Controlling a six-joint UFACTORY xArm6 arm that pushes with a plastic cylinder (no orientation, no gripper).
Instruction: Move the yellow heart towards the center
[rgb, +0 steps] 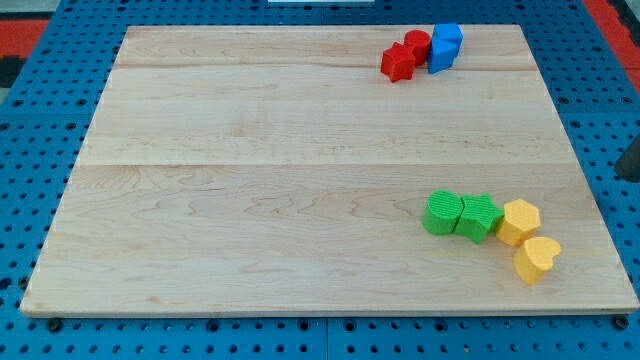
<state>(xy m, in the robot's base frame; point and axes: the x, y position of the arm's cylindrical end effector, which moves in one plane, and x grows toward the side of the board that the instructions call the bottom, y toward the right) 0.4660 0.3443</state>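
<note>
The yellow heart (537, 259) lies near the lower right corner of the wooden board (250, 180). A yellow hexagon block (519, 221) touches it just above and to the left. Two green blocks, one round (442, 213) and one star-shaped, sit side by side to the left of the hexagon. My tip does not show in the view; only a dark shape (630, 160) shows at the view's right edge, off the board.
At the view's top right, a red star-like block (397, 63), a red round block (417, 44) and a blue block (445, 47) sit clustered together. The board rests on a blue perforated table (600, 100).
</note>
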